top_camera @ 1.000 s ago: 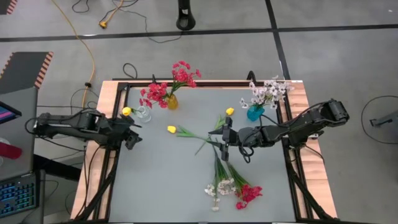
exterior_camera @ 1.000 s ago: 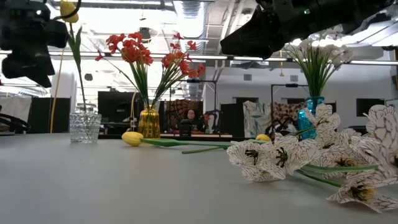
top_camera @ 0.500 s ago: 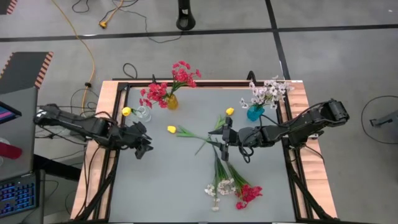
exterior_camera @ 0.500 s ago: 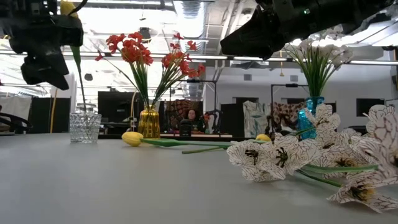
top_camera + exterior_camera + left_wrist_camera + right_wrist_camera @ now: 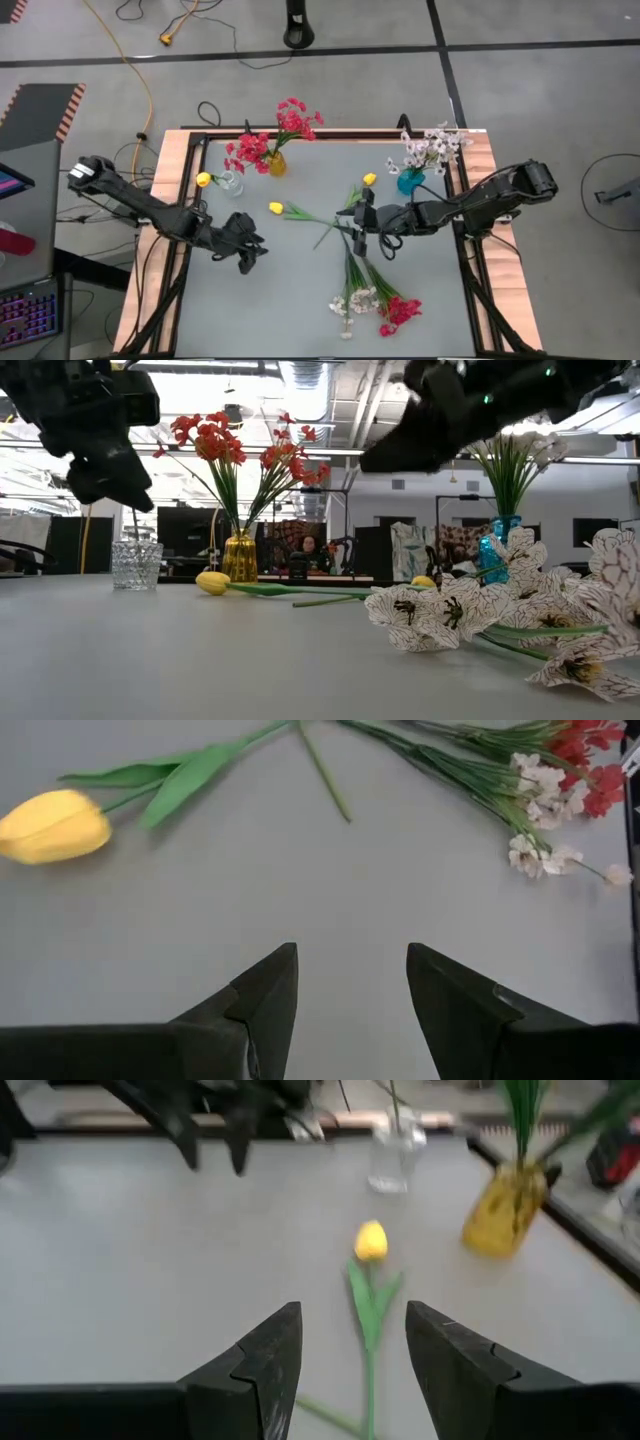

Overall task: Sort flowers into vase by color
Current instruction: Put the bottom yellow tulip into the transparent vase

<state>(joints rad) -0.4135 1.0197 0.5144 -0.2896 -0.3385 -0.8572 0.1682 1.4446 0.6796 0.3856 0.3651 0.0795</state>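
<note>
A yellow tulip lies on the table, its stem running right toward my right gripper. That gripper hovers open above the stem end, with the tulip ahead of its fingers. A second yellow tulip lies by the blue vase, which holds white flowers. My left gripper hangs open over bare table, near-left of the lying tulip. A clear vase holds one yellow tulip. An amber vase holds red flowers. Red and white sprays lie in a bundle near the front.
The three vases stand along the far side of the table, and a wooden rim frames it. Bare grey table stretches across the near left. A person sits in the room far behind the table.
My left gripper has swung from the table's left edge toward the middle and the near side, sinking a little and rolling, and has stayed open. Nothing on the table has moved.
</note>
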